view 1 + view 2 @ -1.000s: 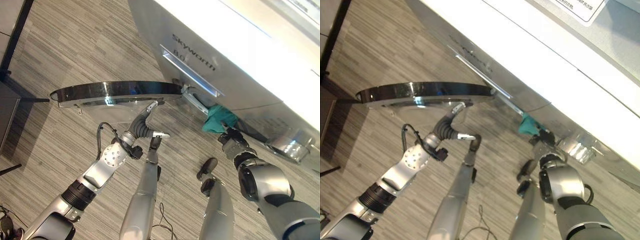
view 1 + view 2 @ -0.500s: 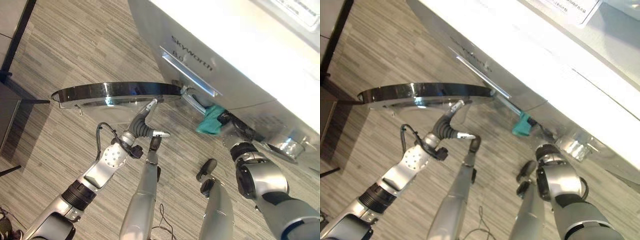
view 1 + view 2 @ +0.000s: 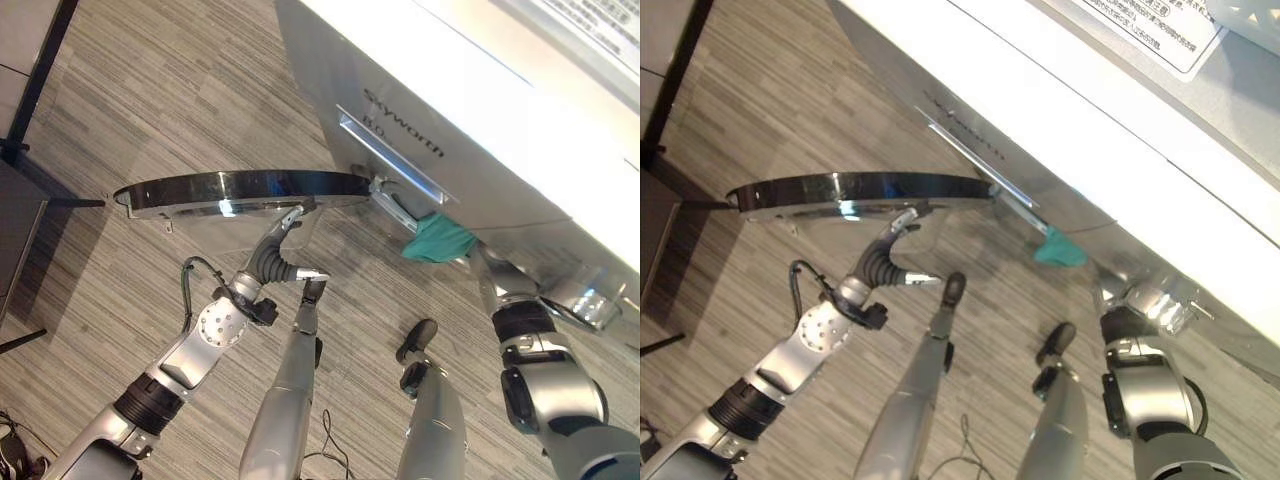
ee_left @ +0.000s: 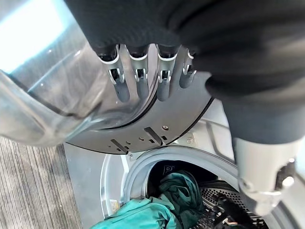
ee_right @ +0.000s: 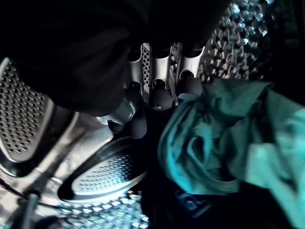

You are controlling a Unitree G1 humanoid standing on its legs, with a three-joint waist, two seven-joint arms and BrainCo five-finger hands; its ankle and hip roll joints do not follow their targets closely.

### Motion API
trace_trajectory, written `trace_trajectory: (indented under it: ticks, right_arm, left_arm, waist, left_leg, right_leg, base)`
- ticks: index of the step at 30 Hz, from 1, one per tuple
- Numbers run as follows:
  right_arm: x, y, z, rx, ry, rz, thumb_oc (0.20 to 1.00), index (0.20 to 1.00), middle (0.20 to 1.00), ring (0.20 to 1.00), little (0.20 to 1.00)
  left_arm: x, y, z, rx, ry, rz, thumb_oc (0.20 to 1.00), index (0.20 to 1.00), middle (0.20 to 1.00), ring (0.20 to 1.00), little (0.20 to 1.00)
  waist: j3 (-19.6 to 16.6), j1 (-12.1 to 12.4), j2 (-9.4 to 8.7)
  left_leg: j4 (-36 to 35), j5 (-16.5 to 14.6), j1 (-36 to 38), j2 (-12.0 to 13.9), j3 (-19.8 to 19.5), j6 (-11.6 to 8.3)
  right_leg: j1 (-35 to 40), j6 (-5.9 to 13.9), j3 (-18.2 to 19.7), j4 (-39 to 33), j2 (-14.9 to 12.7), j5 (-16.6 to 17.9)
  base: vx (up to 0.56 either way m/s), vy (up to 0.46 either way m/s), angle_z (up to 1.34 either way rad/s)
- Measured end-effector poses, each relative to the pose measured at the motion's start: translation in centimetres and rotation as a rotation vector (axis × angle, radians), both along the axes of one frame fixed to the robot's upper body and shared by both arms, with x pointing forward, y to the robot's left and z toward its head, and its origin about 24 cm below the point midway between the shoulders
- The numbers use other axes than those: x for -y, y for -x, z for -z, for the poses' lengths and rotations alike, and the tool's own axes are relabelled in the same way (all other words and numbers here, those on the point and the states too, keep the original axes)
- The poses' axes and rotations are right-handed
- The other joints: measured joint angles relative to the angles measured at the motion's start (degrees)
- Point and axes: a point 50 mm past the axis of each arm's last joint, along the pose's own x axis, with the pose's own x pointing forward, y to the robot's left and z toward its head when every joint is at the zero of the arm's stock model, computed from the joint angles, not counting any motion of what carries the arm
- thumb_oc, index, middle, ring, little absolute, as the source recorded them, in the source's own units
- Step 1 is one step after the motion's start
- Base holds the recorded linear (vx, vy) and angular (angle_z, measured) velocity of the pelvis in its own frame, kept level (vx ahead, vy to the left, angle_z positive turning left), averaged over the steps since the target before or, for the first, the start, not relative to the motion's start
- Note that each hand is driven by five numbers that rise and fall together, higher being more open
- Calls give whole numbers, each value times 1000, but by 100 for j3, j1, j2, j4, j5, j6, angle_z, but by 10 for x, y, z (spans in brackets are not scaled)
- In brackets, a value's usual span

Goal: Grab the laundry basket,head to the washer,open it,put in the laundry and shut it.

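Observation:
The white washer stands with its round door swung wide. My left hand lies open, its straight fingers against the door's glass bowl. My right arm reaches through the washer's mouth, and my right hand is inside the perforated drum. Its fingers are nearly closed, the tips beside a teal cloth. Part of that teal cloth hangs over the mouth's rim. A dark garment lies under it in the drum.
Striped wood-look floor spreads under the door. A dark cabinet and a black post stand at the far left. The corner of a white latticed basket shows on the washer's top.
My right hand has gone from the washer's mouth deep into the drum. My left hand stays on the door. The camera has shifted slightly.

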Motion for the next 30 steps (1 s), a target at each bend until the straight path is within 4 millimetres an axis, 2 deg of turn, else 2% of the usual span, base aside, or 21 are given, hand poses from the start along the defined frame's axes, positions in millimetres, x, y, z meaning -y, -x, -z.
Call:
trace_trajectory:
  ticks: [4,6,8,10,11,14,19,24,27,30]
  right_arm:
    - [-17,-5,3,-13,-30,-114,1000,1000,1000,1000,1000]
    - [-30,-2,18,-40,-48,-182,1000,1000,1000,1000,1000]
    - [-46,12,41,-69,-2,-324,1000,1000,1000,1000,1000]
    - [-56,29,79,-193,29,-430,1000,1000,1000,1000,1000]
    - [-58,42,102,-267,27,-479,1000,1000,1000,1000,1000]
    - [-56,62,128,-361,39,-556,1000,1000,1000,1000,1000]
    - [-50,83,142,-463,171,-705,1000,1000,1000,1000,1000]
    - [-52,89,172,-596,112,-725,1000,1000,1000,1000,1000]
    - [-55,79,194,-741,43,-663,1000,1000,1000,1000,1000]
    - [-61,70,201,-818,16,-614,1000,1000,1000,1000,1000]
  left_arm:
    - [0,-2,-4,15,6,-9,1000,1000,1000,1000,1000]
    - [-1,-2,-3,19,22,-25,1000,1000,1000,1000,1000]
    - [-7,0,-2,15,43,-55,1000,1000,1000,1000,1000]
    - [-11,1,0,11,44,-71,1000,1000,1000,1000,1000]
    - [-16,1,2,7,51,-92,1000,1000,1000,1000,1000]
    - [-22,3,6,7,41,-128,1000,1000,1000,1000,1000]
    - [-24,6,12,-6,4,-126,1000,1000,1000,1000,1000]
    - [-23,7,14,-21,-6,-114,1000,1000,1000,1000,1000]
    - [-18,5,12,-19,-2,-90,1000,1000,1000,1000,1000]
    - [-14,4,12,-34,38,-75,1000,1000,1000,1000,1000]
  waist:
    - [23,-139,-41]
    - [25,-234,-45]
    - [43,-330,-95]
    - [61,-478,-136]
    - [63,-562,-170]
    - [60,-751,-202]
    - [32,-925,-251]
    - [-33,-942,-323]
    - [-44,-861,-321]
    - [-81,-745,-250]
  left_leg:
    - [9,3,10,17,15,1]
    - [7,3,15,20,28,3]
    - [5,3,34,29,50,3]
    - [-1,2,91,39,57,4]
    - [-14,-9,165,60,139,21]
    - [-38,-22,249,123,227,41]
    - [-130,0,377,194,286,36]
    - [-235,27,442,271,305,40]
    - [-236,35,431,277,307,37]
    - [-248,65,383,251,216,8]
  right_leg:
    - [-1,-11,16,-5,20,25]
    - [-3,-14,33,-15,24,35]
    - [8,-16,57,-40,31,40]
    - [61,-20,77,-68,43,52]
    - [119,-19,138,-130,76,78]
    - [178,-24,230,-289,161,203]
    - [248,-37,297,-352,250,257]
    - [277,-67,303,-415,335,273]
    - [261,-74,288,-415,340,269]
    - [265,-75,188,-412,318,251]
  base:
    - [-4,26,-3]
    - [3,55,-2]
    - [1,29,-4]
    - [-6,44,-8]
    - [-8,43,-12]
    - [-7,4,-22]
    - [-5,-7,-9]
    - [-18,-6,-6]
    - [-4,-24,0]
    - [14,-28,13]
